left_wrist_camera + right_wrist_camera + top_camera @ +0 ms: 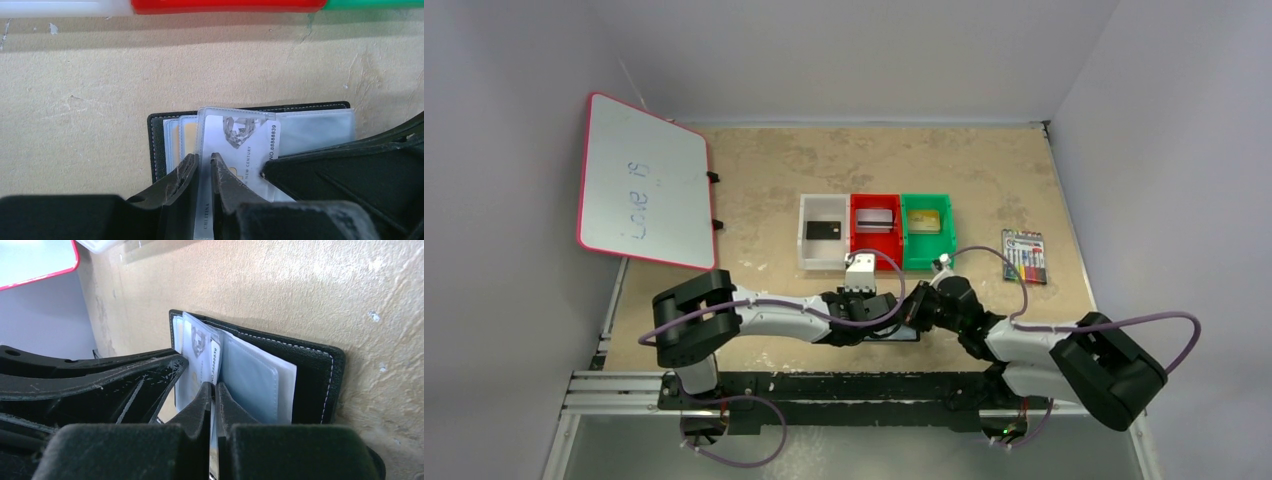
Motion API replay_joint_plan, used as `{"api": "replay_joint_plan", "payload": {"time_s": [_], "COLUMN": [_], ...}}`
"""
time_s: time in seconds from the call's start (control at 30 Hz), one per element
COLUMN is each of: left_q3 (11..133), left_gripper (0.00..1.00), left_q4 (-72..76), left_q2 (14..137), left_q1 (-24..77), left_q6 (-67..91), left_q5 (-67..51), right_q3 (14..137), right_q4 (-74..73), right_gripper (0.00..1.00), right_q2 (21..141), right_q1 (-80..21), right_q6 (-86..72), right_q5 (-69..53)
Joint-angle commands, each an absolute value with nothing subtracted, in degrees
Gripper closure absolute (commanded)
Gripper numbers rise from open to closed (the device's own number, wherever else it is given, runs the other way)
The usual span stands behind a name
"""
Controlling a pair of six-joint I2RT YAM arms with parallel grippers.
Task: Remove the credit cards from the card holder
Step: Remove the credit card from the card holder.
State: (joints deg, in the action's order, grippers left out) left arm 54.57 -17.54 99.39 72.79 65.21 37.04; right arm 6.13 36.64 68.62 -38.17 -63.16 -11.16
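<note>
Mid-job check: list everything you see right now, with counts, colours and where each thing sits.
table: 1, tan, under everything
whiteboard: 1, white with red rim, far left
bins: 3, white, red, green, side by side mid-table
loose cards: 3, black in white bin, silver-grey in red, gold in green
marker pack: 1, clear, coloured markers, right of the bins
card holder: 1, black, open, between the arms
clear sleeves: several, in the holder
white card: 1, in one sleeve
left hand: closed on the sleeve's edge
right hand: closed, apparently on the white card
</note>
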Motion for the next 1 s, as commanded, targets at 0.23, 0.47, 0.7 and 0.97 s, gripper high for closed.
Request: {"api": "replay_joint_plan", "payload": {"time_s": [0.23, 0.47, 0.7, 0.97], "left_q3": [50.6, 50.8, 49.1, 46.9], "left_gripper": [0.87, 0.88, 0.86, 0.7], "left_q4": [-25.5, -25.2, -24.1, -29.0], "left_q2": [102.4, 101.7, 95.1, 85.9], "left_q1": [73.0, 73.0, 73.2, 72.9], "left_q6": [67.9, 68.0, 71.2, 76.0], "left_q5": [35.6, 36.1, 39.7, 46.0], "right_q3": [5.4, 3.9, 7.2, 7.2], "right_q4": [32.1, 30.1, 29.3, 45.9], "right_gripper": [1.0, 1.0, 1.0, 1.0], "right_q2": [60.6, 57.6, 63.3, 72.9], "right_q1": [-36.8, -35.6, -35.6, -35.9], "right_q6": [-63.0, -62.5, -57.3, -59.9], "right_q5": [-10.9, -11.6, -13.7, -16.0]}}
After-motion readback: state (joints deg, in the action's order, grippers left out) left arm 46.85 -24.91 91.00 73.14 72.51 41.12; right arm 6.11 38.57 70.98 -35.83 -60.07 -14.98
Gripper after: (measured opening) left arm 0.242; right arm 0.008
